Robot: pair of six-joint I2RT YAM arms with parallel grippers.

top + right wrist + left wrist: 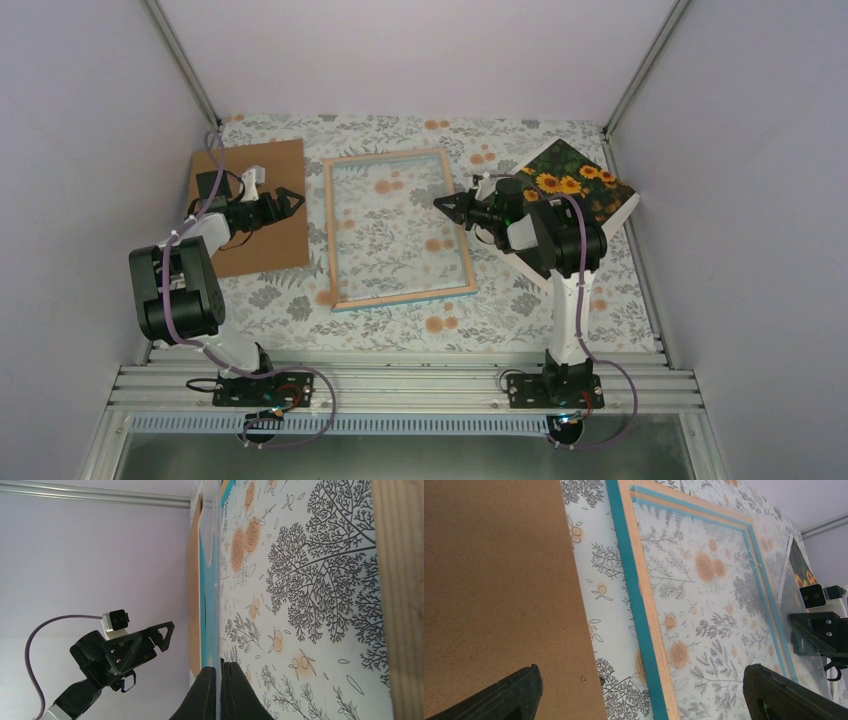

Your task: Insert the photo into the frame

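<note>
The frame (400,297) lies in the middle of the table with its wood-coloured back up; its teal edge shows in the left wrist view (639,605). My right gripper (445,205) is at the frame's right rail. Its fingers (220,690) are shut on the thin edge of the clear pane (220,555), which looks raised on that side (781,575). The photo (580,185) of orange-yellow flowers lies face up at the back right, partly under my right arm. My left gripper (290,200) is open and empty (644,700), above the right part of the backing board.
A plain brown backing board (255,205) lies at the left (499,590), under my left arm. The table has a floral cloth (400,330). Grey walls close in the left, right and back. A metal rail (400,385) runs along the near edge.
</note>
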